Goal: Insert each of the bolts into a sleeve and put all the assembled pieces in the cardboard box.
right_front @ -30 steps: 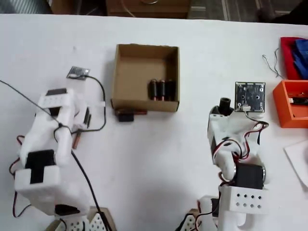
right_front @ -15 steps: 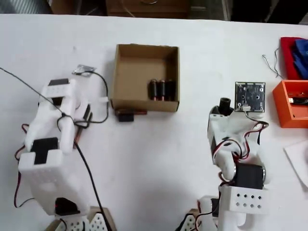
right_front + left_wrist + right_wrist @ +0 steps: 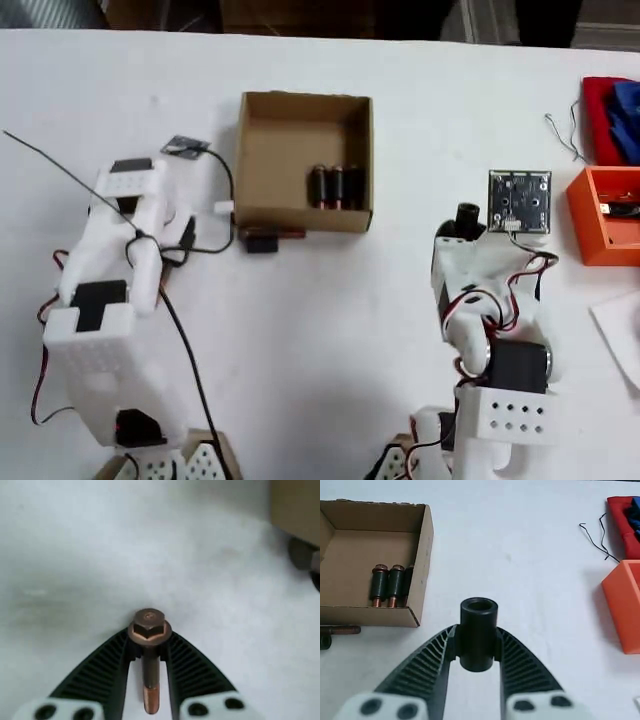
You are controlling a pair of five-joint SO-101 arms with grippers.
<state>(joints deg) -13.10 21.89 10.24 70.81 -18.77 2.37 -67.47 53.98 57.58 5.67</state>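
My left gripper [image 3: 149,641] is shut on a copper bolt [image 3: 149,628], head pointing away from the wrist, above the white table. In the high view this gripper [image 3: 180,246] is just left of the cardboard box [image 3: 258,150]. My right gripper [image 3: 477,647] is shut on an upright black sleeve [image 3: 478,630], and the high view shows that sleeve [image 3: 468,213] to the right of the box. Three assembled pieces [image 3: 335,186] lie side by side inside the box. A loose bolt [image 3: 340,629] and a loose sleeve [image 3: 262,242] lie on the table against the box's near wall.
A small circuit board [image 3: 519,200] is mounted on the right arm. An orange container [image 3: 603,238] and a red and blue bundle [image 3: 612,115] sit at the table's right edge. A black cable [image 3: 185,370] trails over the left arm.
The left arm has moved away from its base and to the right, toward the box, carrying the bolt. The right arm and its sleeve have stayed put.
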